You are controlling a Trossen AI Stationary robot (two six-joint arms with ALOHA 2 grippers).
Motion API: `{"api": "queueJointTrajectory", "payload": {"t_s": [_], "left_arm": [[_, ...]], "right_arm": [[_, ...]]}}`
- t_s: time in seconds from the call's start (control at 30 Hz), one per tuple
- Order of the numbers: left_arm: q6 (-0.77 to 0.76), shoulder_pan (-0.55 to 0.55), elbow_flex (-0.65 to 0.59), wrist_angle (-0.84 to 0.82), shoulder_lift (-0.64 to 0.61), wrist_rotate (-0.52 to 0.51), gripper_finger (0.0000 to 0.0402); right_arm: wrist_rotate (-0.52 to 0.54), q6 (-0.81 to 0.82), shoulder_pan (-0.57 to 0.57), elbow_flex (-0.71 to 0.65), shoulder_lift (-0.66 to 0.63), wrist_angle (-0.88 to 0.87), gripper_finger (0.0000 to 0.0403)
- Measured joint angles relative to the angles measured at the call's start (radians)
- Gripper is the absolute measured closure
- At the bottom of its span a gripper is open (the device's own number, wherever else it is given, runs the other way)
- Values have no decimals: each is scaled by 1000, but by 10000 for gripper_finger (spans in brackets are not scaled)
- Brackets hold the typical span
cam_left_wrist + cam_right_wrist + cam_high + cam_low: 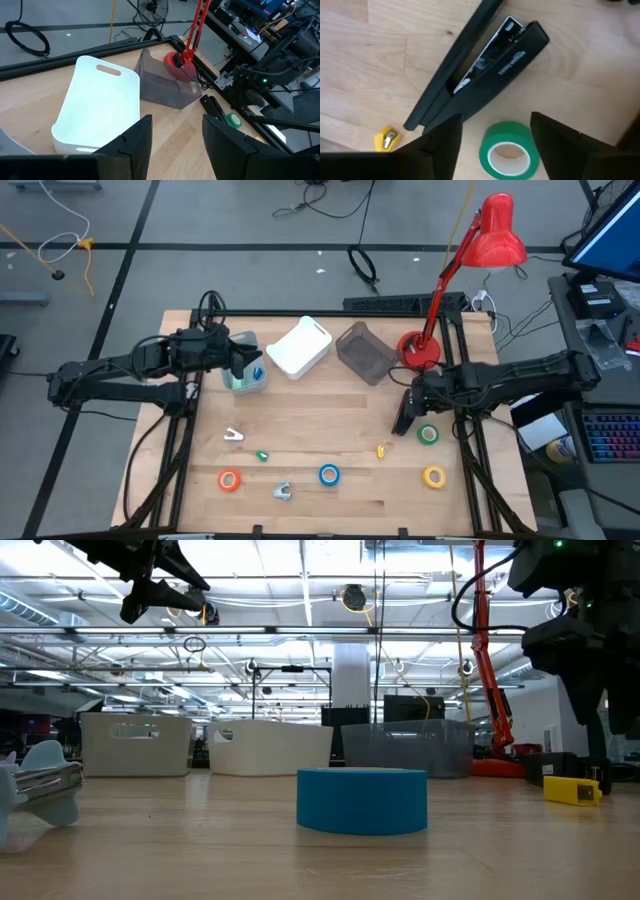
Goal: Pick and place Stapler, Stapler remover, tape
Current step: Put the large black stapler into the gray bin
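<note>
The black stapler (490,65) lies half open on the table by the right edge (403,420). The green tape (509,150) lies flat beside it (429,434). My right gripper (495,142) is open and points down, its fingers hanging above the table near the stapler and the green tape without touching them. Yellow tape (434,476), blue tape (329,474) and orange tape (229,479) lie flat along the near side. Small stapler removers, white and grey, and pencil sharpeners, green and yellow, lie between them. My left gripper (177,142) is open, high above a pale teal bin (245,376).
A white bin (300,347) and a grey bin (365,352) stand at the far side, with a red desk lamp's base (418,348) to their right. The blue tape (362,800) stands close before the low camera. Bare wood lies in the table's middle.
</note>
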Motion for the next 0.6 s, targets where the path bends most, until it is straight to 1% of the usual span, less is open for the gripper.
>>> {"api": "queueJointTrajectory", "payload": {"t_s": [0.13,0.23,0.33,0.6], "left_arm": [[1,0,0,0,0,0,227],[1,0,0,0,0,0,227],[0,0,0,0,0,0,227],[-1,0,0,0,0,1,227]], "right_arm": [[8,4,-8,-32,0,26,145],[53,12,-31,-50,0,25,135],[87,26,-60,-60,0,31,134],[80,55,-118,-145,0,145,139]]}}
